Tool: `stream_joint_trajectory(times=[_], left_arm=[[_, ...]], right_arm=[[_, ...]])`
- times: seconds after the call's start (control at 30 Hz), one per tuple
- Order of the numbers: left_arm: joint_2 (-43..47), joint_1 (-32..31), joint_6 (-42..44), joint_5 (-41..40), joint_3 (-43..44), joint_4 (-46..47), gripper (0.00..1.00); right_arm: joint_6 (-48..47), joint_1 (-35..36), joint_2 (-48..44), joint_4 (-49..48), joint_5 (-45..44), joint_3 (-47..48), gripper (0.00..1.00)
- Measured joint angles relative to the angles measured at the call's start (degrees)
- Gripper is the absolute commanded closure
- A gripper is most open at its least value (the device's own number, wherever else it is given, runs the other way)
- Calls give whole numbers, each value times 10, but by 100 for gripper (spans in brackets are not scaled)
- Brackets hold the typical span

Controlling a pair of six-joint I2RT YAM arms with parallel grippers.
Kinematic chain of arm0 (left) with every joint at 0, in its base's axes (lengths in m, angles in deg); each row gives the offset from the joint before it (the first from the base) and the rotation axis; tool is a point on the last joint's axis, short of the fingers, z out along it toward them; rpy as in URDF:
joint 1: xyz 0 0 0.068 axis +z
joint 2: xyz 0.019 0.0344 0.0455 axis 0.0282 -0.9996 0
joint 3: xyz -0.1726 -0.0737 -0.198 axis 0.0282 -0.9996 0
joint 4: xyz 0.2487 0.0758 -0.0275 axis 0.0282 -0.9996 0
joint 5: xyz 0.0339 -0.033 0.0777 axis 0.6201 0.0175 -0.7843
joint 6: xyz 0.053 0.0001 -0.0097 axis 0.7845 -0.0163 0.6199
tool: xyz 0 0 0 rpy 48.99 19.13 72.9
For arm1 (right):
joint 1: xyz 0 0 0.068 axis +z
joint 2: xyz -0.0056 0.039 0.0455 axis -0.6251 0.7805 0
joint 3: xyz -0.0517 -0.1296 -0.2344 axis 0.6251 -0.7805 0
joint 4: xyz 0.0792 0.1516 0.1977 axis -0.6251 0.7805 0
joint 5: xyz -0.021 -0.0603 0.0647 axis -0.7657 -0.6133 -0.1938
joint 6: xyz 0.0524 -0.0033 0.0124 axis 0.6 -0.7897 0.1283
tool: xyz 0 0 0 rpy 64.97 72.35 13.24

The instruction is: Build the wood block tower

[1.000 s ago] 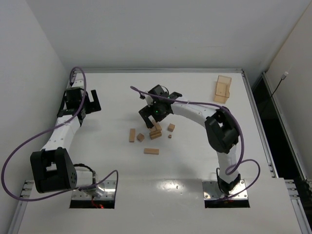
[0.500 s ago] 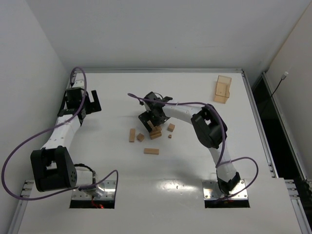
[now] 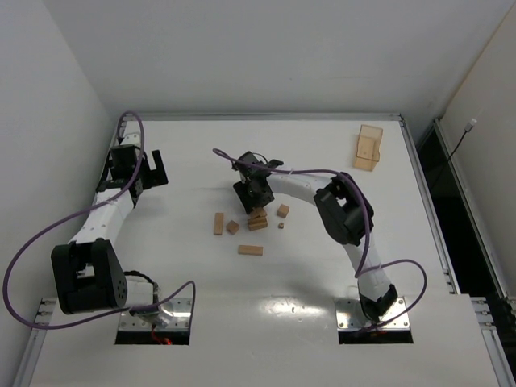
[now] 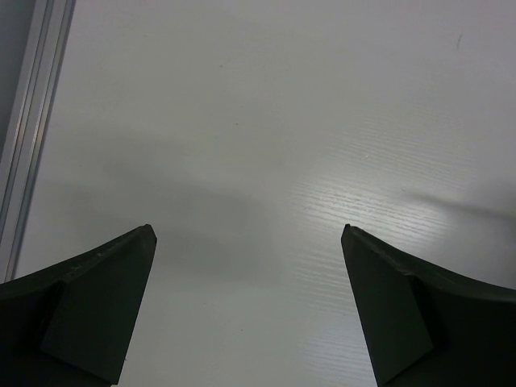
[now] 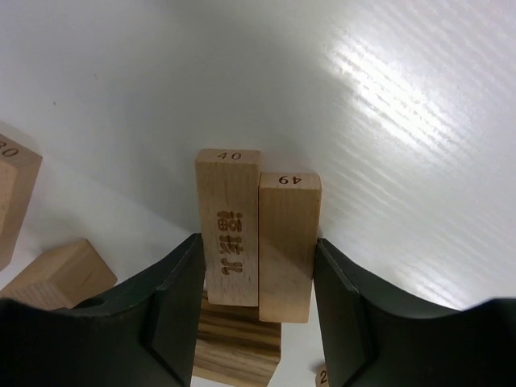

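Gripping two bars [image 5: 258, 234] side by side, right jaws clamped on both, above a striped block [image 5: 238, 355]. Left jaws wide apart, empty. Next, probably: open the right jaws, leaving the pair standing.

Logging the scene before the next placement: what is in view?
table: one, white, under everything
gripped bars: two, light brown, side by side on the base block
base block: one, darker-grained wood, under them
loose wood blocks: five, light brown, scattered around the gripped bars (two bars, two cubes, one tiny bit)
amber box: one, translucent amber, far right of the table
left gripper: one, black, open and empty, far left
right gripper: one, black, closed on the gripped bars
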Motion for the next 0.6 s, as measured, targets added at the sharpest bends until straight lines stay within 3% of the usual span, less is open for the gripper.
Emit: stream_joint_trajectory(times=[0.03,0.13,0.3,0.6], left_arm=[[0,0,0,0,0,0,0],[0,0,0,-2,0,0,0],[0,0,0,-4,0,0,0],[-3,0,4,-9,0,0,0]], right_arm=[[5,1,-2,-2,-2,-3,89],[23,4,-10,-3,-8,-16,100],[55,-5,-9,9,-17,-12,100],[130,-80,64,47,-40,111,100]])
